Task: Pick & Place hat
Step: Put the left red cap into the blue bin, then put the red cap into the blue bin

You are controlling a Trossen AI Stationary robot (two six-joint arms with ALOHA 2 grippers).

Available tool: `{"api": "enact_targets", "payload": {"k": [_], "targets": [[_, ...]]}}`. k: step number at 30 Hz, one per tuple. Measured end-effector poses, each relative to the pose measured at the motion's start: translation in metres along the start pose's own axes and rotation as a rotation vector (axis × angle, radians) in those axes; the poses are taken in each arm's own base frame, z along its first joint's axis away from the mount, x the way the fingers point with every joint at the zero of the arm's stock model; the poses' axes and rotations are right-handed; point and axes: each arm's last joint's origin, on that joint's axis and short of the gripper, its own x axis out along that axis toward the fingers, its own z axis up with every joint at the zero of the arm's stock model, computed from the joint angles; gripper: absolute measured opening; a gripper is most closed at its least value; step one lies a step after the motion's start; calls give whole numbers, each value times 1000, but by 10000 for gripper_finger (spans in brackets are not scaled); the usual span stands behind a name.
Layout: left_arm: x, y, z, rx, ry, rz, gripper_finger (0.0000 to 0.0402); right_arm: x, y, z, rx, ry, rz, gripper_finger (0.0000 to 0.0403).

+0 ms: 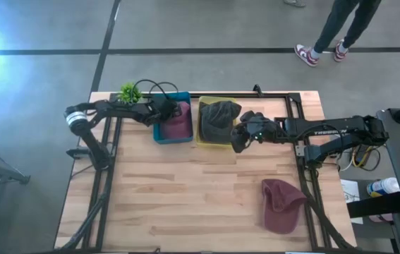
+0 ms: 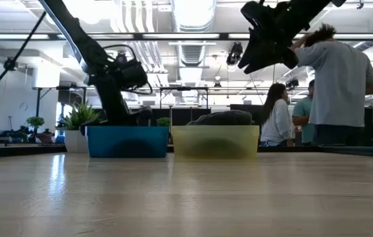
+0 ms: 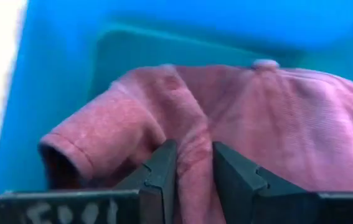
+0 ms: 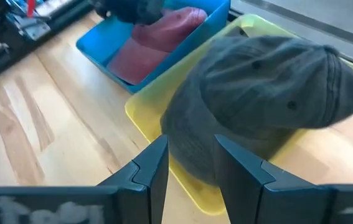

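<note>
While the left gripper (image 3: 192, 168) sits down in the blue bin (image 1: 163, 134) at the bench's far edge, fingers pinched on the pink hat (image 3: 269, 124) there, the right gripper (image 4: 188, 162) hangs above the yellow bin (image 1: 203, 137), fingers slightly apart, empty. Grey hat (image 1: 219, 116) lies in yellow bin. Another maroon hat (image 1: 281, 204) lies near the right near corner.

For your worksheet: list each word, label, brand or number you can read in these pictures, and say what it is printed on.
Right arm: pale lettering along its forearm, too small to read.
Left gripper: pale marks on its body, cut off and blurred, not readable.
Right gripper: pale marks on its body, blurred, not readable.
Nothing else bears text.
</note>
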Motion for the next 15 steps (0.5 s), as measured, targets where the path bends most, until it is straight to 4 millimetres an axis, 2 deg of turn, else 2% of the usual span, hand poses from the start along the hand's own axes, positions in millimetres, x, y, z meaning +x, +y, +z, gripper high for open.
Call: {"api": "enact_targets", "payload": {"k": [3,5,10,15], "targets": [[-14,-10,5,-4,-4,-73,97,0,-2,-4,-12,48,-4,121],[-33,-20,12,35,-49,-142,97,-1,-4,-8,-29,115,5,121],[-105,-45,27,217,-225,-350,97,-12,-14,-21,-60,314,7,121],[-172,-51,16,335,-284,-573,97,-28,-22,-37,21,556,20,121]]}}
